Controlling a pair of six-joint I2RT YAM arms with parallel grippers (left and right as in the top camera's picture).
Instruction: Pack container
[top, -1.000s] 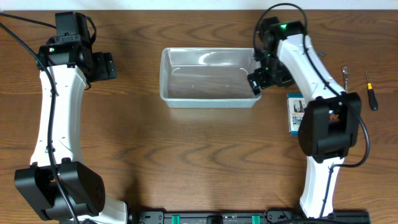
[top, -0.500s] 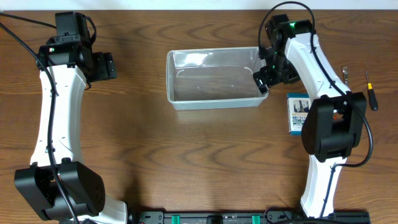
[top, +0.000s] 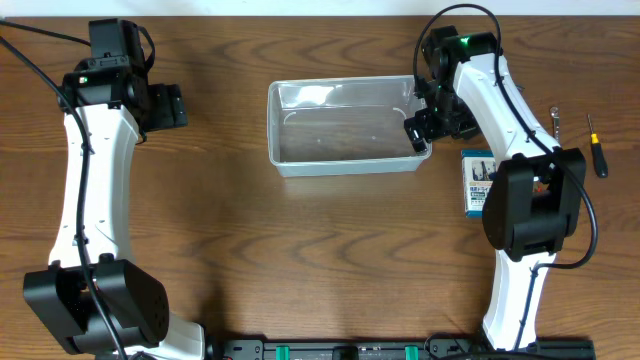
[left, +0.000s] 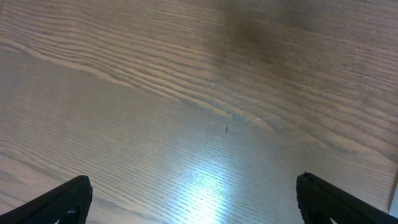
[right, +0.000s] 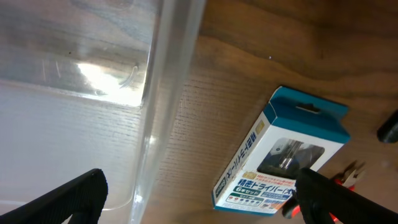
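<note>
The container is a clear rectangular bin, lying empty at the middle back of the table. My right gripper hangs open over its right end. In the right wrist view the right gripper straddles the container's clear side wall. One finger is over the inside and the other over a blue-and-white box. Nothing is gripped. My left gripper is open at the far left, and the left wrist view shows the gripper over bare wood.
The blue-and-white printed box lies just right of the container, partly under the right arm. A black-and-orange screwdriver and a small metal tool lie at the far right. Red handles peek out beside the box.
The container has slid a little to the right and turned slightly askew, along with my right gripper at its right end. The left arm has not moved.
</note>
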